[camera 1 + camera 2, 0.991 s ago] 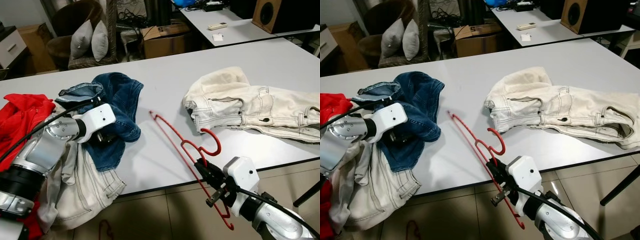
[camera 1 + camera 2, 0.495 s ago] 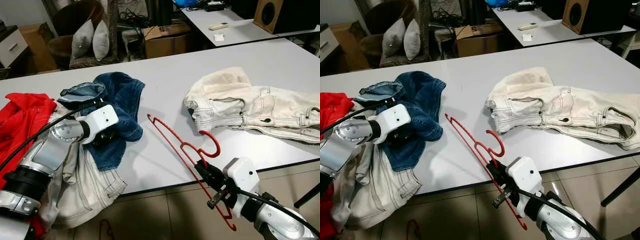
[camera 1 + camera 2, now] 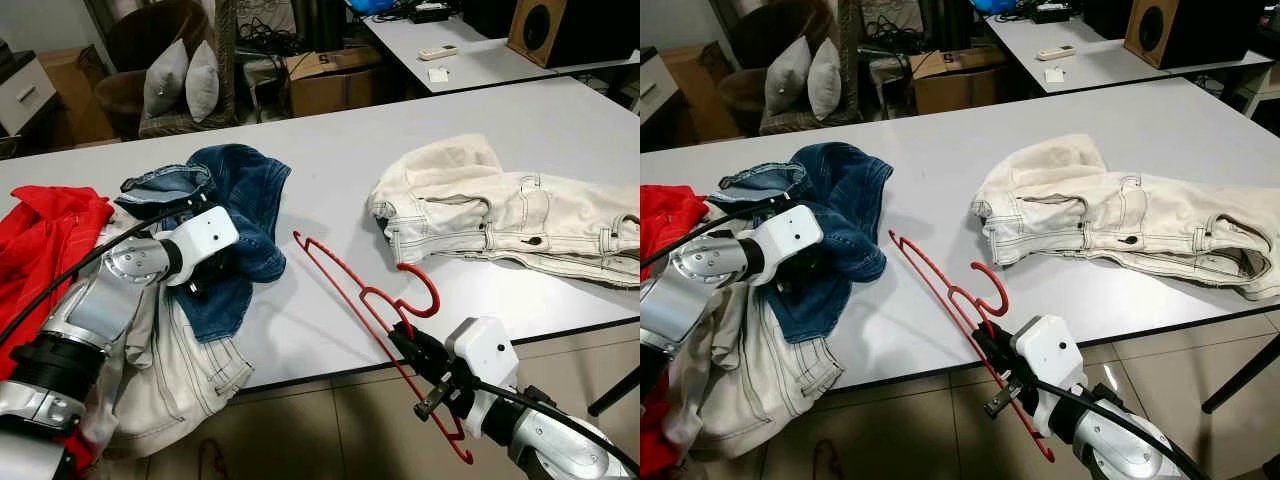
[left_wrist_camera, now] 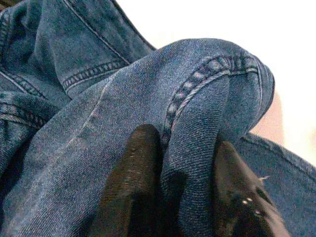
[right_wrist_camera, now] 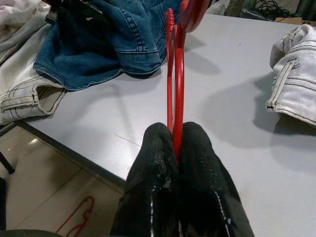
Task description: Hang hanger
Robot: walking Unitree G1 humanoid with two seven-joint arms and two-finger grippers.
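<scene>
A red plastic hanger (image 3: 362, 296) juts up over the table's front edge, its hook near the white jeans. My right gripper (image 3: 408, 345) is shut on its upper arm beside the hook, just off the table edge; in the right wrist view the fingers (image 5: 163, 153) pinch the red hanger (image 5: 177, 84). At the table's left my left gripper (image 3: 205, 272) presses into the blue jeans (image 3: 238, 200). In the left wrist view its two black fingers (image 4: 136, 168) squeeze a seamed fold of the blue jeans (image 4: 197, 98).
White jeans (image 3: 500, 215) lie at the table's right. A red garment (image 3: 45, 235) and pale jeans (image 3: 185, 370) hang over the left front corner of the white table (image 3: 340, 150). Another red hanger (image 3: 210, 460) lies on the floor. Boxes, a chair and a second table stand behind.
The hanger's upper end has swung slightly left and down in my right gripper. My left gripper has shifted slightly on the blue jeans.
</scene>
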